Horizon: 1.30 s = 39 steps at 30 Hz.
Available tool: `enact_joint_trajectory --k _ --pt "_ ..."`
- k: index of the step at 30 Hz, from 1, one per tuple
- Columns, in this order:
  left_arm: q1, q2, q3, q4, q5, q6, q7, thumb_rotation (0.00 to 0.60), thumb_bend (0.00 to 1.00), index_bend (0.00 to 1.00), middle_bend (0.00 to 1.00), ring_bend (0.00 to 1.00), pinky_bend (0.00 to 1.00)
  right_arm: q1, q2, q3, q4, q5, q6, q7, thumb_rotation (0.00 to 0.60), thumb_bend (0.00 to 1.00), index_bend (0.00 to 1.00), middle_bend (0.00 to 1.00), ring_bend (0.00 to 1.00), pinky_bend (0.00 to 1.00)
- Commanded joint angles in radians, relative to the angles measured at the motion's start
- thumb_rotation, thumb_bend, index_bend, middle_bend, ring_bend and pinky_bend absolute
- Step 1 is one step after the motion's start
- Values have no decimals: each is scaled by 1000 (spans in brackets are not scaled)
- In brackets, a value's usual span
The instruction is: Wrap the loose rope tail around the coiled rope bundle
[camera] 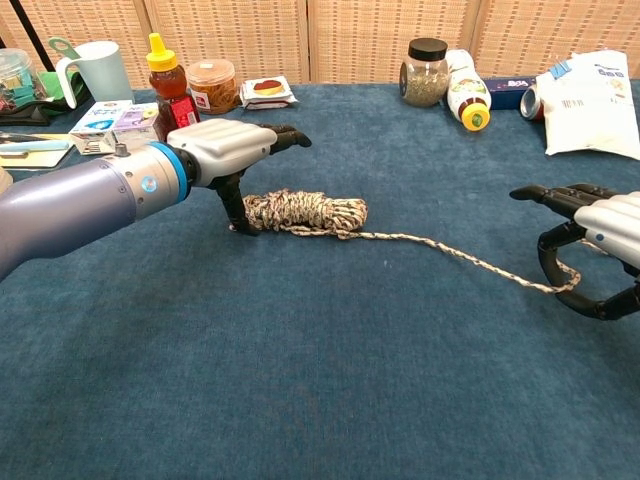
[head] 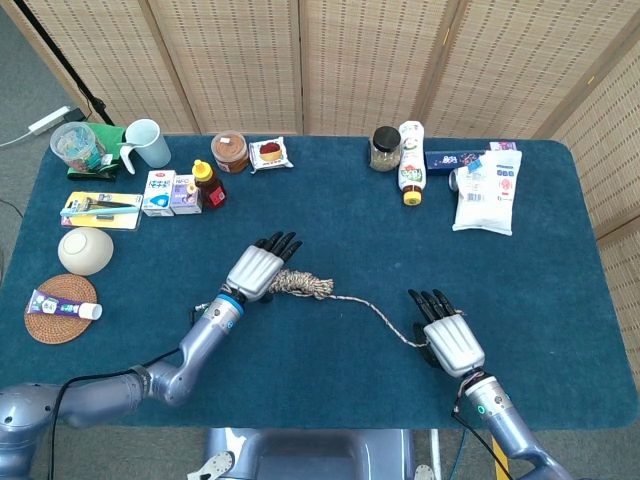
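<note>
Lying mid-counter (head: pixel 330 350), the coiled rope bundle (head: pixel 300 285), its loose tail (camera: pixel 450 252) trailing off to the right. Reaching over the bundle's left end, the left hand (head: pixel 258 270) with fingers (camera: pixel 285 135) extended above the coil and thumb planted at its side, grasping nothing; pinching the tail's far end between thumb and finger, the right hand (head: pixel 448 338). Standing along the far edge, jars (head: pixel 386 148) and a cup (head: pixel 148 142).

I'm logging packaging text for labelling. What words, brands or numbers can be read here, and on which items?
None can be read with certainty.
White pouch: blue print and a barcode, too blurred.
Two small cartons: lettering too small.
Squeeze bottle: label illegible.
Red-labelled bottle: label illegible.
Blue box: print too small.
</note>
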Motion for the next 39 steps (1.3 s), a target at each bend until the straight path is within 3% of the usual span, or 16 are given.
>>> enact_joint_trajectory --k 1,6,15,19,23,27,34,39 --pt "-16 -18 3 19 -20 1 26 600 40 1 0 39 283 0 1 1 0 1 0 1 600 454 607 0 0 0" --pt "-36 -45 2 47 -46 -1 41 600 48 86 33 101 371 0 3 3 -1 3 2 3 600 455 609 0 0 0" --pt "-54 -68 13 69 -55 10 56 600 74 340 228 283 528 0 5 3 -3 4 3 4 600 454 611 0 0 0" --pt "-57 -74 18 72 -70 15 74 600 181 410 290 347 558 0 5 3 -4 3 4 4 600 454 611 0 0 0" --pt "-57 -76 22 71 -71 26 75 600 320 458 332 387 588 0 5 2 -6 1 5 3 600 454 612 0 0 0" --pt "-55 -71 24 68 -69 31 65 600 397 490 357 411 608 -1 6 1 -7 -1 9 2 600 455 613 0 0 0" --pt "-51 -58 34 63 -34 60 50 600 424 503 367 418 613 -3 8 -5 -20 -16 20 -7 600 454 614 0 0 0" --pt "-73 -44 7 44 -44 71 81 600 423 506 369 419 617 -10 35 -19 -75 -55 52 -11 600 455 616 0 0 0"
